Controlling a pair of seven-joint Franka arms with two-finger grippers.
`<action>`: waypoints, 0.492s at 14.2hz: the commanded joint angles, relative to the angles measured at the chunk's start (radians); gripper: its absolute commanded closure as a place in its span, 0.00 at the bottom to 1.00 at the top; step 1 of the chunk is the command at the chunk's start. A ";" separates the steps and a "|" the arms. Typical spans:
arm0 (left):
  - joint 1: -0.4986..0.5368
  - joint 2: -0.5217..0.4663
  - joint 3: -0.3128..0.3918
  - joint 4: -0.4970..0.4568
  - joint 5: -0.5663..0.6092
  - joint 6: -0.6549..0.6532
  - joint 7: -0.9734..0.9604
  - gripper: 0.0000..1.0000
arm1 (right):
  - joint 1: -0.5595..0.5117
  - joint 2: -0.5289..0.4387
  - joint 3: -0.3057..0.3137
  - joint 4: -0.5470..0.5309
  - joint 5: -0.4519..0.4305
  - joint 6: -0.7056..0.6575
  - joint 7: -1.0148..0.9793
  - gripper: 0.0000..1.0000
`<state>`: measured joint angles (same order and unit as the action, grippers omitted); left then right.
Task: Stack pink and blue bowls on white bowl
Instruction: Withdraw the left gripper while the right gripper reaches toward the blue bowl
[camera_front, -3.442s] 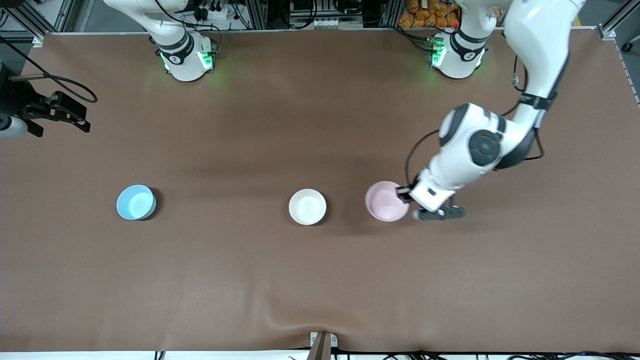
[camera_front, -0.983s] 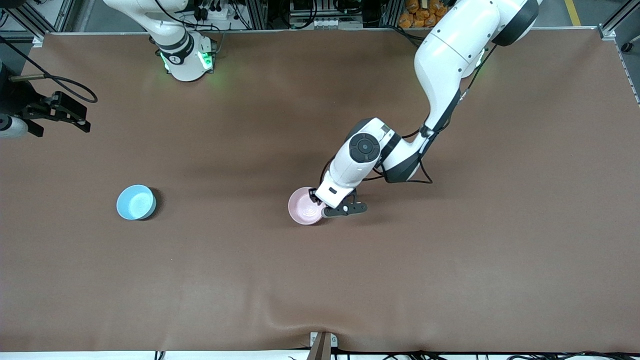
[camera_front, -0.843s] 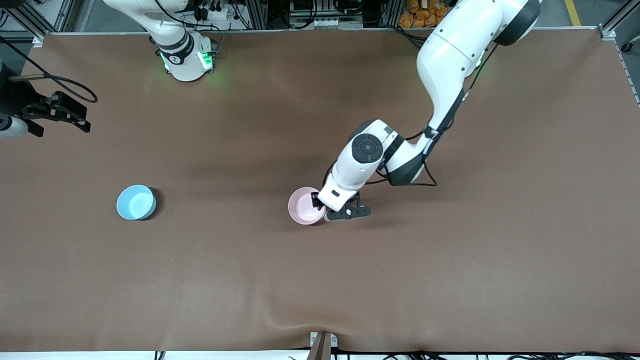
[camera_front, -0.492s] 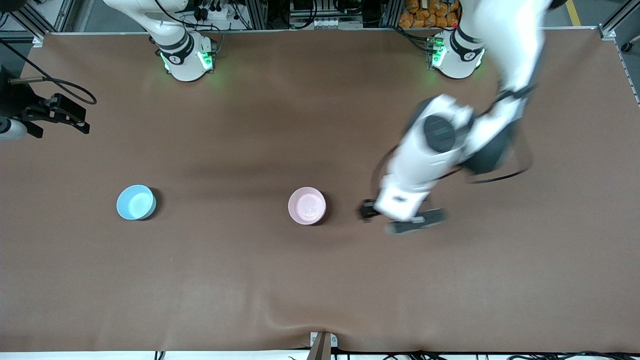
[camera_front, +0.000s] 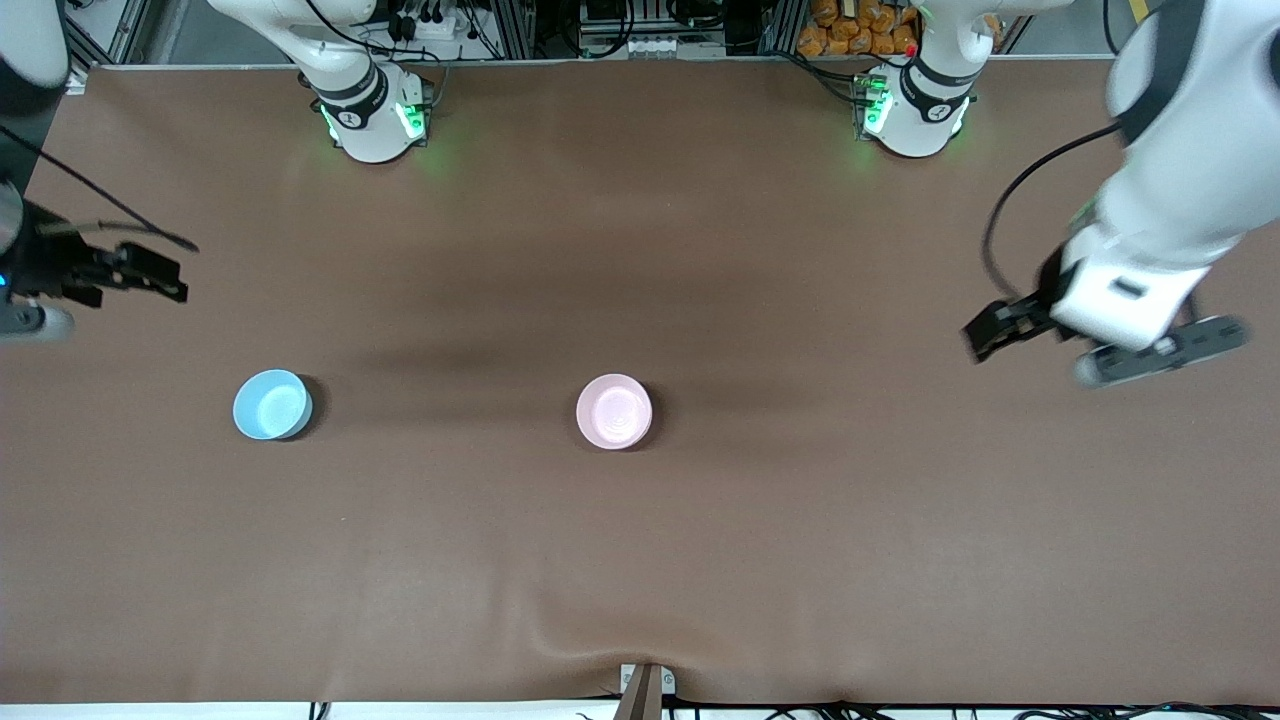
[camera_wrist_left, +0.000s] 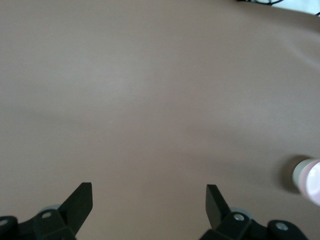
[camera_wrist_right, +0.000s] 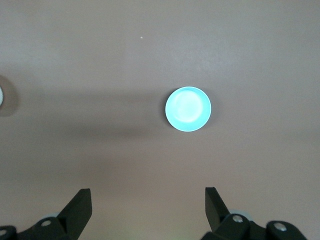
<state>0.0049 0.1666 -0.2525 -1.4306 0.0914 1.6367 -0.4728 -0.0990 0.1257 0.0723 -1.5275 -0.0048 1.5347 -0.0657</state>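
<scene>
Front view: the pink bowl (camera_front: 614, 411) is sitting mid-table, hiding the white bowl, with the blue bowl (camera_front: 271, 404) lying toward the right arm's end. Left wrist view: the left gripper (camera_wrist_left: 149, 202) is hanging wide open, empty, over bare table (camera_wrist_left: 150, 100). Right wrist view: the right gripper (camera_wrist_right: 148, 201) is hovering wide open, empty, near the blue bowl (camera_wrist_right: 188, 109).

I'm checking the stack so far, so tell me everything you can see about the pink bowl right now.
The pink bowl is small, round and pale pink, plain and smooth like plastic, with faint rings showing inside. It sits upright, mouth up, near the middle of the brown table, level with the blue bowl, which stands apart toward the right arm's end. It appears empty. No pincer touches it. No white bowl shows under it in this view, but it rests in the white bowl, hiding it.
</scene>
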 joint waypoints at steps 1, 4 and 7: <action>0.116 -0.111 -0.011 -0.092 -0.083 -0.026 0.147 0.00 | -0.039 0.064 0.009 0.023 -0.023 0.025 -0.005 0.00; 0.158 -0.157 -0.011 -0.134 -0.119 -0.026 0.175 0.00 | -0.106 0.159 0.009 0.009 -0.030 0.091 -0.003 0.00; 0.161 -0.167 -0.010 -0.136 -0.119 -0.026 0.175 0.00 | -0.158 0.176 0.009 -0.109 -0.023 0.240 -0.005 0.00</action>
<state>0.1603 0.0307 -0.2546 -1.5344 -0.0122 1.6063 -0.3019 -0.2167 0.3008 0.0659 -1.5664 -0.0227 1.6977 -0.0667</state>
